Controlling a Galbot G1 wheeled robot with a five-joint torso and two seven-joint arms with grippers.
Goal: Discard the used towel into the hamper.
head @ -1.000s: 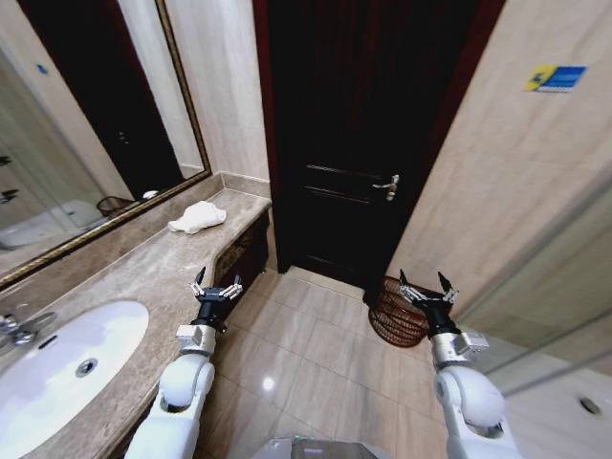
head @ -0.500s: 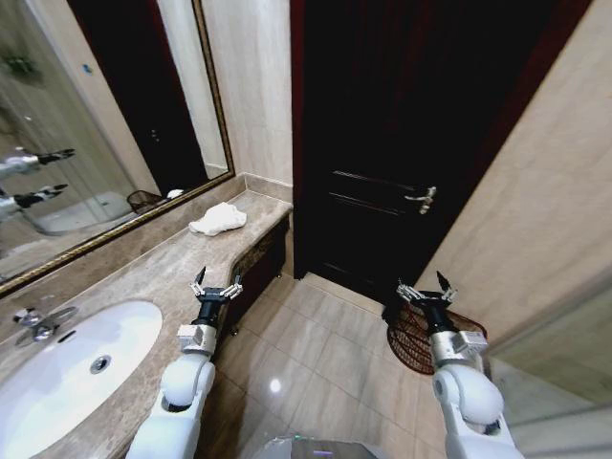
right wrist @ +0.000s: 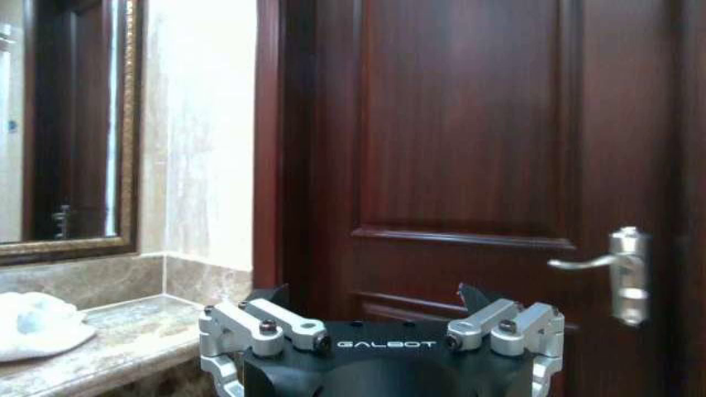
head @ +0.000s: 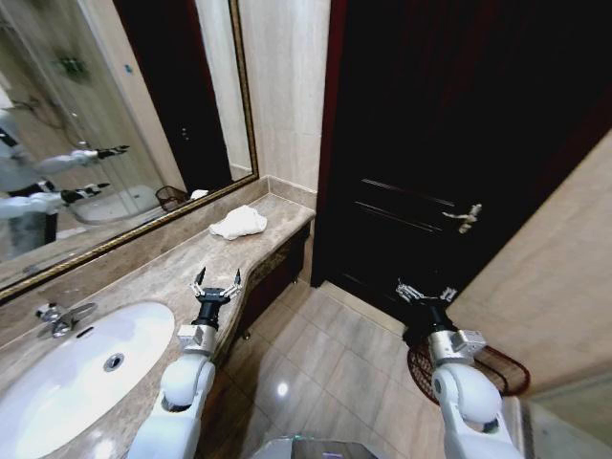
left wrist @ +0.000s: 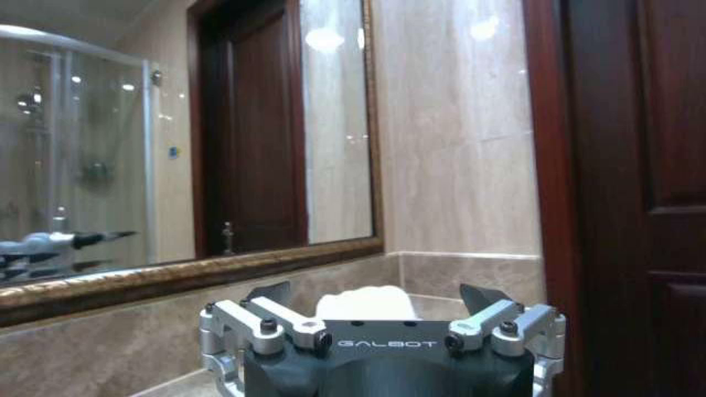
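The used towel (head: pixel 238 223), a crumpled white cloth, lies on the marble counter (head: pixel 153 277) near its far end, below the mirror. My left gripper (head: pixel 217 284) is held open over the counter's front edge, well short of the towel. In the left wrist view the towel (left wrist: pixel 368 304) sits straight ahead between the open fingers of the left gripper (left wrist: pixel 375 293). My right gripper (head: pixel 424 292) is open above the floor in front of the dark door. The hamper (head: pixel 483 366), a reddish-brown wicker basket, stands on the floor at lower right, partly hidden behind my right arm. The right wrist view has the right gripper (right wrist: pixel 373 295) facing the door and the towel (right wrist: pixel 33 324) off to one side.
A white sink (head: pixel 76 368) with a chrome faucet (head: pixel 57 316) is set in the counter's near end. A large framed mirror (head: pixel 115 134) backs the counter. The dark wooden door (head: pixel 449 153) with a metal handle (head: pixel 464 217) is shut. Tiled floor (head: pixel 325 363) lies between counter and hamper.
The whole head view has swung left: towel and counter sit nearer the picture's middle, the hamper has slid to the lower right edge. Both arms keep the same open pose.
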